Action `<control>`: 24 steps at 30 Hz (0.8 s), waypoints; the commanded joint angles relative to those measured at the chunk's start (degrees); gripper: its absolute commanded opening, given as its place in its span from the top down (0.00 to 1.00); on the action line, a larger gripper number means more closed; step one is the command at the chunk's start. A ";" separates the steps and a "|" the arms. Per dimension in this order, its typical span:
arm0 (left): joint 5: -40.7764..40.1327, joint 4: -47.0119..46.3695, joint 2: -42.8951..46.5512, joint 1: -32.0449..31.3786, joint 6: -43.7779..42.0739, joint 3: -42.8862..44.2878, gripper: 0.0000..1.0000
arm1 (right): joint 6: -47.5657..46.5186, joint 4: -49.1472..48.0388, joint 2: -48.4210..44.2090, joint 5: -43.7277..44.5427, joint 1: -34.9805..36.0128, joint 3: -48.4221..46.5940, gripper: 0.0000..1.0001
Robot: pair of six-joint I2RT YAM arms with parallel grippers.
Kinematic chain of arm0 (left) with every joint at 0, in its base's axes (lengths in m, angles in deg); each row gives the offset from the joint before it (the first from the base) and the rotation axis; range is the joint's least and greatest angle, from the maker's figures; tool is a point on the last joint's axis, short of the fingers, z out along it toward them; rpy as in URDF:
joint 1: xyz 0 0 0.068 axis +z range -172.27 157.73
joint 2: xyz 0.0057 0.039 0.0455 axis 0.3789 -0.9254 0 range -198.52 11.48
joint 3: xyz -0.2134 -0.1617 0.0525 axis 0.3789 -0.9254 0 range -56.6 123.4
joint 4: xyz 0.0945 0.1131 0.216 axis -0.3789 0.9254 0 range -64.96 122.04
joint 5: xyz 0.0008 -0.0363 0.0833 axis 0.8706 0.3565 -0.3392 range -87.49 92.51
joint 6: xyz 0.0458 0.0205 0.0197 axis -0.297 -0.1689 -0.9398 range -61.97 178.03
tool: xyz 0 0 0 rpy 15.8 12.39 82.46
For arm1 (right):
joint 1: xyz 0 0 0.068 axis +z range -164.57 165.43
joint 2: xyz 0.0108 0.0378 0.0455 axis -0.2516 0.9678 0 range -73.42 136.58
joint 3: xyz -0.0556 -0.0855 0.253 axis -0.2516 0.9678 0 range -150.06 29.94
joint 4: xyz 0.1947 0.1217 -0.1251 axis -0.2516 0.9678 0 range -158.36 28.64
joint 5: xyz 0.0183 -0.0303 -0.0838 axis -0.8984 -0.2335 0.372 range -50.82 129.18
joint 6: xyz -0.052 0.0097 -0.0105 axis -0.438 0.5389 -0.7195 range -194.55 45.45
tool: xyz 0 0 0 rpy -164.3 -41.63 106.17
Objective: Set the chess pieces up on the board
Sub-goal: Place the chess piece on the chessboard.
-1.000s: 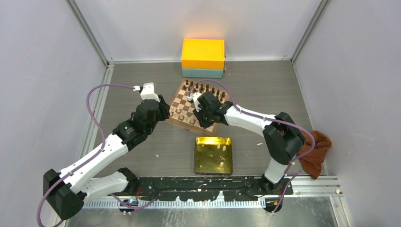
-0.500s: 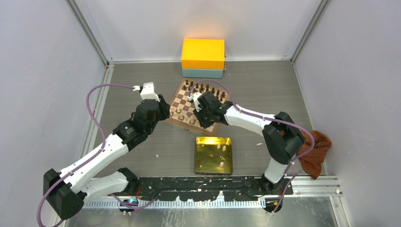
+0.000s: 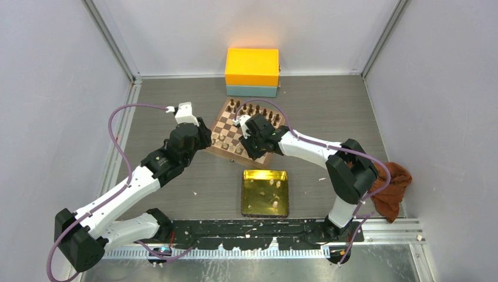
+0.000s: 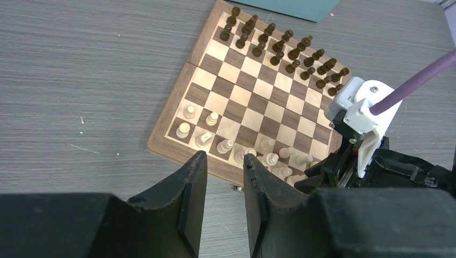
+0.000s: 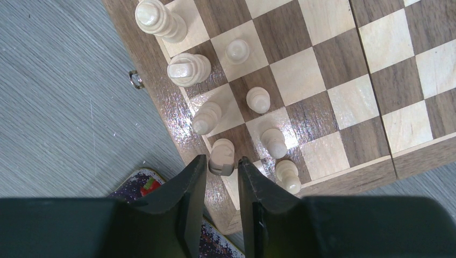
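Grey wood-grain tabletop (image 3: 176, 106) carries the board (image 5: 317, 107). Right end effector (image 5: 220, 164) hangs over its near corner, jaws narrow, with one upright cream piece (image 5: 222, 150) at 12 o'clock between the tips; whether it is gripped or free, I cannot tell. Neighbouring chess pieces (image 5: 274, 142) crowd in at 2 o'clock, and bare room lies at 9 o'clock, past the board's edge. Left end effector (image 4: 225, 156), narrow and empty, hovers farther off.

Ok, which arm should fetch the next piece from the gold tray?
Probably right. The right gripper hangs over the board's near corner, close to the gold tray with cream pieces, a knight between its jaws. The empty left gripper hovers by the board's left edge, farther off.
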 commanded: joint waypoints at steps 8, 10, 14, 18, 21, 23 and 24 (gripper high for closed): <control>-0.93 -3.02 -0.21 -0.20 0.56 0.50 0.68 | -0.39 -1.06 -2.43 -0.22 -0.23 -1.25 0.65; -0.87 -3.10 -0.15 -0.26 0.65 0.52 0.68 | -0.41 -0.90 -2.81 -0.22 -0.26 -1.37 0.65; -0.78 -3.10 -0.22 -0.20 0.65 0.70 0.68 | -0.48 -0.05 -3.64 -0.22 -0.21 -1.90 0.64; -0.75 -2.93 -0.32 -0.21 0.79 0.87 0.68 | -0.44 0.50 -4.80 -0.13 -0.20 -2.26 0.64; -0.66 -2.83 -0.25 -0.20 0.84 0.82 0.68 | -0.33 0.56 -5.51 -0.20 -0.19 -2.36 0.64; -0.74 -2.71 -0.14 -0.23 0.95 0.88 0.68 | -0.33 0.70 -6.00 -0.17 -0.16 -2.57 0.64; -0.75 -2.60 -0.14 -0.21 0.97 0.88 0.68 | -0.33 0.88 -6.19 -0.09 -0.16 -2.67 0.64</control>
